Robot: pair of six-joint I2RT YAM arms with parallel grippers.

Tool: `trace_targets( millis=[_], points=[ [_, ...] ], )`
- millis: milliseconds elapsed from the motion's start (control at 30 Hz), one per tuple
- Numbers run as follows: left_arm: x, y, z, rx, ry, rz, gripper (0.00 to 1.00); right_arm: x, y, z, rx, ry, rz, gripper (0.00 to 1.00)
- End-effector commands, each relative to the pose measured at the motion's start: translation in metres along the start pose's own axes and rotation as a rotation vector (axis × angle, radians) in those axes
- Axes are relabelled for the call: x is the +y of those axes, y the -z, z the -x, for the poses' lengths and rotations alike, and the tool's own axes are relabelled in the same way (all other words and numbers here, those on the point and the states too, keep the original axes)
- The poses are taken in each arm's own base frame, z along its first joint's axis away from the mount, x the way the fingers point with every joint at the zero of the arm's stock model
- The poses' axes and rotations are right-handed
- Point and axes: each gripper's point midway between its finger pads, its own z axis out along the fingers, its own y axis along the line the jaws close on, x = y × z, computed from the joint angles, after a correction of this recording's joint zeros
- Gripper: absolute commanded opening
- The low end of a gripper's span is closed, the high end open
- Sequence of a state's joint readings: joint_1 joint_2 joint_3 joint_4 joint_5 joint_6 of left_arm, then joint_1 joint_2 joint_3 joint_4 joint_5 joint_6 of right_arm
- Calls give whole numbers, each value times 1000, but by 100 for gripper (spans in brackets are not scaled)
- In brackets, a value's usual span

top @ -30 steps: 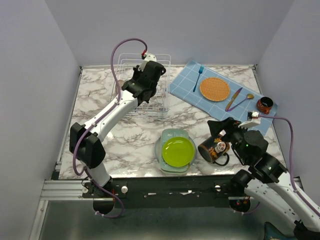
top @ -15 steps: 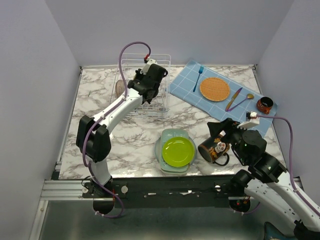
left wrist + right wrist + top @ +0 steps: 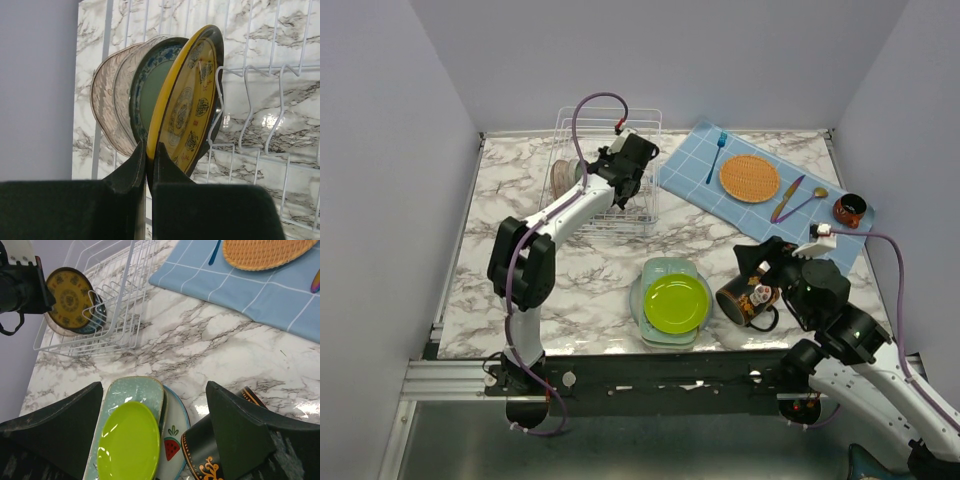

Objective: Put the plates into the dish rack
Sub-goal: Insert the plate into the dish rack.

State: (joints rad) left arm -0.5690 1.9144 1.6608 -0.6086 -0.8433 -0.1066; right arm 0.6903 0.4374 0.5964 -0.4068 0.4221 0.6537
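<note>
The left gripper squeezes the yellow patterned plate standing in the dish rack and should let go next; the right gripper is spread wide, empty.

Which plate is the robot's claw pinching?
The dark-rimmed yellow plate, pinched at its rim by the left gripper; the teal plate and brownish plate stand behind it.

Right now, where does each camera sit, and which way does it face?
Top external: above and behind the bases, looking down at the table; left arm and right arm show.
Left wrist: behind the left gripper, facing the dish rack; shut fingers pinch the yellow patterned plate.
Right wrist: behind the right gripper, looking over the plate stack; open fingers show.
Shared: both wrist views show that plate.
</note>
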Motion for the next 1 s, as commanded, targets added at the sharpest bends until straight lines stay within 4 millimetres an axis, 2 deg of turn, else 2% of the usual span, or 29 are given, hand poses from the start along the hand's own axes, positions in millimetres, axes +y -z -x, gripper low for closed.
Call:
trace_targets(
  millis=[0, 300, 467, 567, 633, 800, 967],
  points=[
    [-10, -6, 8, -5, 60, -51, 0, -9, -4, -10, 24, 31, -38, 92],
    [-20, -26, -15, 90, 65, -84, 0, -10, -5, -11, 29, 37, -45, 92],
    [-23, -33, -20, 115, 76, -97, 0, -9, -6, -13, 37, 38, -43, 92],
    [-22, -39, -25, 132, 74, -94, 8, -10, -6, -13, 39, 39, -46, 92],
    [-20, -41, -26, 136, 75, -91, 19, -9, -6, -12, 36, 36, -45, 92],
    [-14, -44, -31, 150, 72, -80, 35, -8, -8, -13, 40, 36, -44, 92],
    [-9, -45, -34, 154, 69, -72, 41, -6, -9, -12, 43, 36, -44, 92]
  ],
)
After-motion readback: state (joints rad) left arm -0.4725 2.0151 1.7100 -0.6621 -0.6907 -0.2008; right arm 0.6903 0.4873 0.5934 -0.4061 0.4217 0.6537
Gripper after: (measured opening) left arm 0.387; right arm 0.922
